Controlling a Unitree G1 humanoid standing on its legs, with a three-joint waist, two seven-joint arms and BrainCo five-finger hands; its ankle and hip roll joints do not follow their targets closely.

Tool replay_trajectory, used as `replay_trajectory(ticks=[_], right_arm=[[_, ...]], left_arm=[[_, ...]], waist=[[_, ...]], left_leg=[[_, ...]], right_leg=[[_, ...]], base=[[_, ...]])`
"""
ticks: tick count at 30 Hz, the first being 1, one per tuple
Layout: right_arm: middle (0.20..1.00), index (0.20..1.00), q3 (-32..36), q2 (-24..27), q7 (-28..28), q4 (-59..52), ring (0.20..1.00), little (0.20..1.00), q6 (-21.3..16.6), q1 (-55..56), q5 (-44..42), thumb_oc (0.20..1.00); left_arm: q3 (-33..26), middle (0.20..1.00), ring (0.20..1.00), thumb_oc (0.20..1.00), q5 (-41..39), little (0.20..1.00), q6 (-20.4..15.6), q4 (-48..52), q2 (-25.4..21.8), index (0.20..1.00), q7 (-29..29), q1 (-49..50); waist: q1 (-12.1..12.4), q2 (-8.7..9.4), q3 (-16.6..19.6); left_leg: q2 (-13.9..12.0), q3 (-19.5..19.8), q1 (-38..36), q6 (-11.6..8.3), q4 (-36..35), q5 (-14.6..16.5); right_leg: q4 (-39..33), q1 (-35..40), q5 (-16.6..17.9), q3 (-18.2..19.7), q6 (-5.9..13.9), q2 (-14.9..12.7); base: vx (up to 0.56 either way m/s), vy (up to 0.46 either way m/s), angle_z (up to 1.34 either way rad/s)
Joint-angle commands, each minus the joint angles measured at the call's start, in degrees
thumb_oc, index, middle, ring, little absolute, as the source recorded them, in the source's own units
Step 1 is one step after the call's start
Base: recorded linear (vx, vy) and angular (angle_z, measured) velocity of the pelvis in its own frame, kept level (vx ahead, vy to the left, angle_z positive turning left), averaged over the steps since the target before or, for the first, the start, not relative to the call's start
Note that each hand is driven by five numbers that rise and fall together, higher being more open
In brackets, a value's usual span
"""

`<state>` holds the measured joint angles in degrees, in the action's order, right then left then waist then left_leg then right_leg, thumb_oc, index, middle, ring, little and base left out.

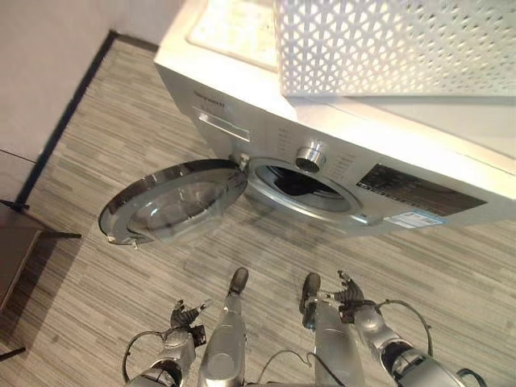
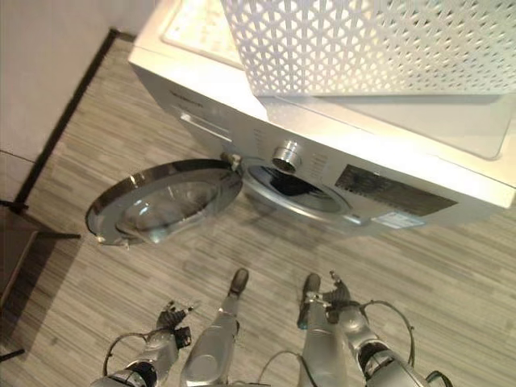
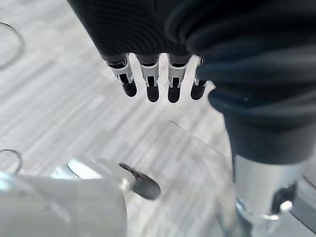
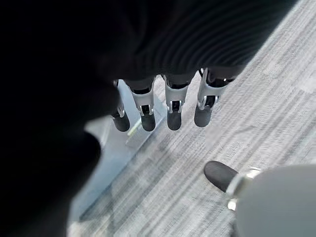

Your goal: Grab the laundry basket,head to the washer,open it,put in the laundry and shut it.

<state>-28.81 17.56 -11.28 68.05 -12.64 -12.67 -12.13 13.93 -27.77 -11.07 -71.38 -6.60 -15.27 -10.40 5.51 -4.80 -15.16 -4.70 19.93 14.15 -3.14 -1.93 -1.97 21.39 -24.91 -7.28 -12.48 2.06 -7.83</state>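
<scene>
A white perforated laundry basket (image 1: 387, 44) stands on top of the silver washer (image 1: 242, 97). The washer's round glass door (image 1: 173, 201) is swung wide open to the left, baring the dark drum opening (image 1: 302, 184) under a silver knob (image 1: 310, 156). I cannot tell what lies inside the drum. My left hand (image 1: 184, 316) hangs low in front of the washer, its fingers (image 3: 150, 84) straight and holding nothing. My right hand (image 1: 348, 292) hangs low as well, with relaxed fingers (image 4: 173, 106) above the floor.
The grey striped floor (image 1: 97, 161) spreads in front of the washer. A pale wall with a dark baseboard (image 1: 68, 113) runs along the left. A dark stand (image 1: 16, 250) sits at the left edge, near the open door.
</scene>
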Motion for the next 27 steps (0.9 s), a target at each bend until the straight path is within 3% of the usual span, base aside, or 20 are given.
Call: replay_trajectory(ticks=[1, 2, 8, 12, 16, 17, 19, 20, 22, 23, 24, 25, 27], right_arm=[[1.000, 1.000, 1.0, 1.2, 2.0, -2.2, 1.000, 1.000, -0.5, 2.7, 2.1, 1.000], [1.000, 1.000, 1.5, 2.3, 4.7, -2.6, 1.000, 1.000, 0.2, 1.6, 1.0, 1.000], [1.000, 1.000, 2.1, 4.2, 7.3, -8.3, 1.000, 1.000, -0.4, 5.5, 3.2, 1.000], [1.000, 1.000, 1.5, 2.3, 9.3, -5.0, 1.000, 1.000, 0.1, 5.8, 5.4, 1.000], [1.000, 1.000, 2.0, 1.7, 9.6, -4.0, 1.000, 1.000, 0.4, 5.3, 6.6, 1.000], [1.000, 1.000, 2.0, 1.7, 9.6, -4.0, 1.000, 1.000, 0.4, 5.3, 6.6, 1.000], [1.000, 1.000, 2.8, 1.5, 9.8, -4.5, 1.000, 1.000, 0.7, 4.3, 6.1, 1.000], [1.000, 1.000, 2.9, 1.3, 9.6, -4.9, 1.000, 1.000, 0.9, 4.0, 6.1, 1.000], [1.000, 1.000, 2.8, 1.1, 9.6, -4.9, 1.000, 1.000, 1.0, 3.7, 6.1, 1.000], [1.000, 1.000, 2.5, 0.9, 9.6, -5.0, 1.000, 1.000, 1.2, 3.6, 6.2, 1.000], [1.000, 1.000, 2.7, 0.5, 10.2, -4.8, 1.000, 1.000, 1.2, 4.5, 6.0, 1.000], [1.000, 1.000, 2.7, 0.5, 10.2, -4.8, 1.000, 1.000, 1.2, 4.5, 6.0, 1.000], [1.000, 1.000, 2.8, -0.3, 10.2, -4.0, 1.000, 1.000, 1.3, 5.1, 6.2, 1.000]], left_arm=[[-0.1, 1.000, 1.000, 1.000, 5.7, 1.000, -1.1, -1.9, -0.4, 1.000, 1.0, -2.2], [-0.4, 1.000, 1.000, 1.000, 7.3, 1.000, -1.0, -1.8, -1.4, 1.000, 2.5, 0.0], [-4.9, 1.000, 1.000, 1.000, 7.2, 1.000, -2.8, 1.3, -4.0, 1.000, 4.7, 5.7], [-5.7, 1.000, 1.000, 1.000, 11.1, 1.000, -2.6, 2.9, -3.5, 1.000, 6.1, 10.9], [-5.3, 1.000, 1.000, 1.000, 15.8, 1.000, -2.3, 5.5, -4.5, 1.000, 6.8, 15.1], [-5.3, 1.000, 1.000, 1.000, 15.8, 1.000, -2.3, 5.5, -4.5, 1.000, 6.8, 15.1], [-6.3, 1.000, 1.000, 1.000, 19.1, 1.000, -2.3, 6.8, -5.2, 1.000, 5.7, 17.8], [-7.1, 1.000, 1.000, 1.000, 19.8, 1.000, -2.3, 6.3, -4.8, 1.000, 5.5, 18.6], [-7.8, 1.000, 1.000, 1.000, 19.7, 1.000, -2.2, 5.6, -4.4, 1.000, 5.3, 19.1], [-8.0, 1.000, 1.000, 1.000, 19.7, 1.000, -2.1, 5.1, -4.0, 1.000, 5.3, 19.4], [-7.8, 1.000, 1.000, 1.000, 21.4, 1.000, -1.7, 3.1, -4.5, 1.000, 5.2, 19.5], [-7.8, 1.000, 1.000, 1.000, 21.4, 1.000, -1.7, 3.1, -4.5, 1.000, 5.2, 19.6], [-8.1, 1.000, 1.000, 1.000, 22.0, 1.000, -1.2, 1.7, -4.4, 1.000, 5.6, 19.6]], waist=[[1.7, 1.98, -1.5], [3.4, 1.92, 0.1], [4.9, 3.21, 4.1], [8.6, 4.83, 8.2], [10.5, 6.25, 10.4], [10.5, 6.32, 10.4], [10.5, 6.71, 11.1], [10.4, 6.71, 11.2], [11.0, 6.07, 11.2], [11.2, 5.36, 11.2], [9.5, 4.77, 11.3], [9.6, 4.65, 11.2], [10.0, 4.60, 11.5]], left_leg=[[-0.6, 6.4, 0.0, -3.27, -3.1, -7.5], [-0.1, 7.2, -2.2, -3.42, -3.1, -7.1], [1.1, 8.7, -6.5, -2.84, -3.1, -5.3], [3.6, 10.0, -10.8, -1.11, 0.0, 0.2], [7.7, 10.7, -12.3, 0.64, 5.7, 5.8], [7.8, 10.7, -12.2, 0.71, 5.9, 6.0], [10.7, 7.9, -12.5, 2.85, 7.6, 8.4], [11.7, 6.6, -12.7, 3.68, 7.7, 8.6], [12.0, 5.2, -12.6, 4.42, 7.8, 8.5], [11.6, 4.1, -12.7, 4.89, 7.8, 8.3], [10.5, 4.1, -13.9, 5.37, 6.0, 6.7], [10.3, 4.0, -14.2, 5.31, 5.8, 6.7], [8.6, 2.9, -15.9, 5.09, 2.9, 5.9]], right_leg=[[-21.0, 15.8, 10.8, -2.2, 5.79, -5.0], [-22.5, 19.2, 10.9, -3.6, 6.00, -5.6], [-24.7, 25.9, 11.2, -6.0, 7.10, -7.0], [-26.4, 32.2, 11.1, -7.9, 8.17, -9.4], [-25.6, 35.1, 11.6, -8.5, 9.50, -12.8], [-25.6, 35.1, 11.6, -8.4, 9.56, -12.9], [-23.8, 32.0, 17.1, -5.0, 11.68, -16.7], [-23.0, 29.8, 22.0, -3.0, 12.57, -18.5], [-22.2, 27.6, 24.2, -2.1, 12.63, -19.4], [-21.9, 26.2, 23.1, -1.2, 11.89, -18.4], [-21.6, 25.3, 17.5, 3.7, 9.71, -12.2], [-21.5, 25.4, 17.4, 3.7, 9.61, -12.0], [-23.1, 26.4, 15.5, -0.9, 9.10, -9.6]], base=[[0.00, 0.003, 0.14], [0.01, -0.006, 0.19], [0.01, 0.042, 0.22], [0.08, 0.159, 0.24], [-0.01, 0.183, 0.16], [-0.13, 0.237, 0.19], [-0.25, 0.292, 0.04], [-0.17, 0.167, -0.15], [-0.15, 0.122, -0.61], [-0.14, 0.141, -0.80], [-0.05, 0.077, -0.67], [-0.01, 0.032, -0.38], [0.00, -0.044, -0.28]])
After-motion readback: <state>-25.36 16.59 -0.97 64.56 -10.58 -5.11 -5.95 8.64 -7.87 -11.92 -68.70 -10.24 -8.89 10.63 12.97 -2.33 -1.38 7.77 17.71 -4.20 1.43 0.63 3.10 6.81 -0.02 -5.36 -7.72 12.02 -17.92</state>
